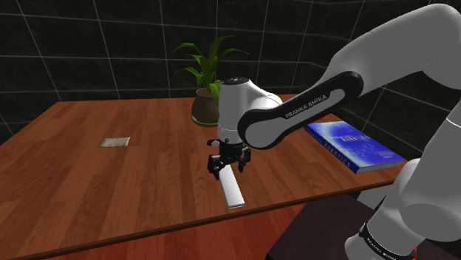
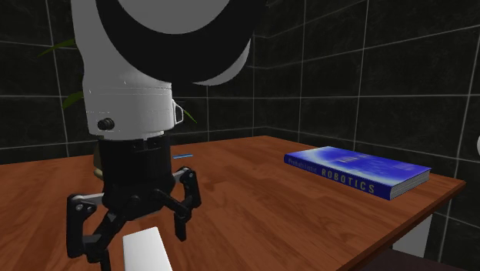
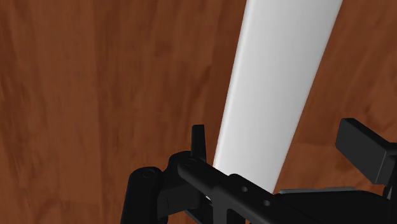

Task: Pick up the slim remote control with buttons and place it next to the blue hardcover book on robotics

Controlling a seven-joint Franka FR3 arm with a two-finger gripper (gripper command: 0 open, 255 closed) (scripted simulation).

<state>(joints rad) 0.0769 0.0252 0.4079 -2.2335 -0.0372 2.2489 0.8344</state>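
The remote [image 1: 231, 189] is a slim, plain white bar lying flat on the wooden table [image 1: 133, 185], near its front edge. My black gripper [image 1: 227, 164] hangs just above the remote's far end, open, with a finger on each side of it. In the wrist view the remote [image 3: 280, 89] runs between the fingers [image 3: 366, 149], and neither finger clasps it. The second exterior view has the gripper [image 2: 131, 231] low over the remote [image 2: 146, 250]. The blue book [image 1: 354, 148] titled ROBOTICS [image 2: 358, 171] lies flat at the table's corner, to the shoulder view's right.
A potted green plant [image 1: 209, 81] stands at the back of the table, behind the gripper. A small flat grey-green piece [image 1: 115, 142] lies to the shoulder view's left. Dark tiled walls [image 1: 89, 52] close the room. Bare wood lies between the remote and the book.
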